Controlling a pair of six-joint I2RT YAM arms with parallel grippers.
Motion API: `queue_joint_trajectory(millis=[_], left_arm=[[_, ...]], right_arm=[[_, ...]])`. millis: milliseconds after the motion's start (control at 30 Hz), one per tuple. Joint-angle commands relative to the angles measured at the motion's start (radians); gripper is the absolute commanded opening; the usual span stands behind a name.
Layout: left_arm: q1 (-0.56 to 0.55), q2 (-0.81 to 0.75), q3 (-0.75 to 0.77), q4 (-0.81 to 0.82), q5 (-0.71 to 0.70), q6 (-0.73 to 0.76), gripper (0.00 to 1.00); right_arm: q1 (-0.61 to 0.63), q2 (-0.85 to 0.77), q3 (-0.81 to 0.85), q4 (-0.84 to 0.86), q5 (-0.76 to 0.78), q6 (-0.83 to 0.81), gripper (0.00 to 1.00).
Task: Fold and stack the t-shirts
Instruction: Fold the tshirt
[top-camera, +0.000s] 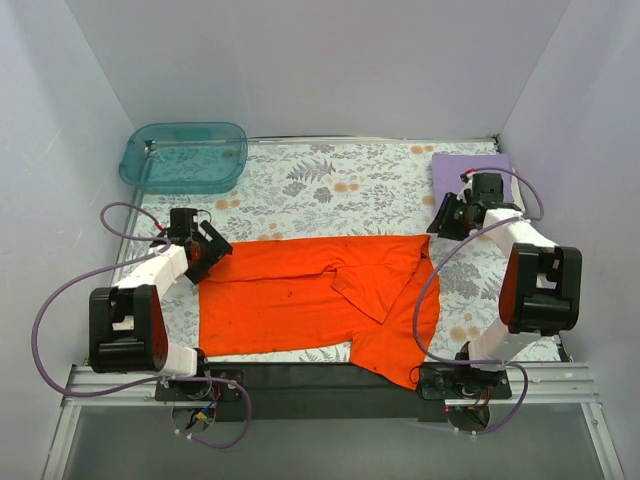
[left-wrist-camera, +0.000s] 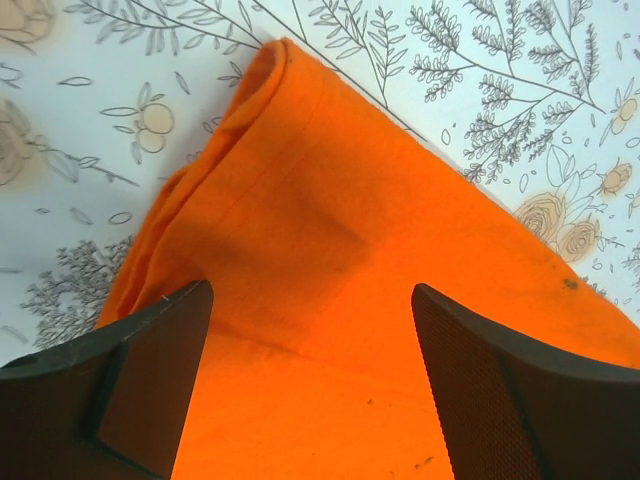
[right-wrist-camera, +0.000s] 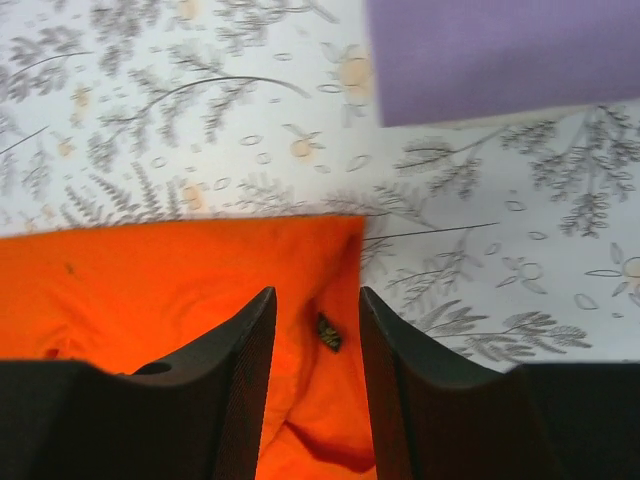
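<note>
Orange-red t-shirt (top-camera: 300, 295) spread across the near middle of the floral surface (top-camera: 330, 185), mostly flat, one part folded over itself toward the right and a flap reaching the near edge. Lavender t-shirt (top-camera: 470, 170) folded in the far right corner, well apart from the orange one. Left hand (left-wrist-camera: 310, 300) low over the orange shirt's far left corner, fingers (left-wrist-camera: 150, 350) wide apart, cloth below the gap, not pinched. Right hand (right-wrist-camera: 317, 300) at the shirt's far right corner, fingers narrowly apart, orange cloth and a small dark tag (right-wrist-camera: 327, 333) showing in the gap; contact with the cloth not clear. Teal tub (top-camera: 185, 157) in the far left corner.
</note>
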Motion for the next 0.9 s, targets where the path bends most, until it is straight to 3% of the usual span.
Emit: queue_joint_trajectory(millis=[0, 200, 433, 633, 867], left_arm=[[0.008, -0.091, 0.055, -0.068, -0.06, 0.031, 0.76], [0.008, -0.183, 0.092, -0.143, -0.109, 0.058, 0.77], [0.006, -0.278, 0.084, -0.23, -0.144, 0.069, 0.77], [0.008, -0.332, 0.031, -0.264, -0.143, 0.046, 0.77], [0.008, -0.34, 0.043, -0.272, -0.131, 0.043, 0.77]], right_arm=[[0.085, -0.112, 0.023, -0.052, 0.037, -0.047, 0.39], [0.415, -0.234, -0.004, -0.066, 0.114, -0.136, 0.39], [0.772, -0.185, 0.025, -0.06, 0.241, -0.222, 0.37], [0.941, -0.074, 0.068, -0.061, 0.324, -0.236, 0.34], [1.013, 0.03, 0.094, -0.06, 0.401, -0.239, 0.31]])
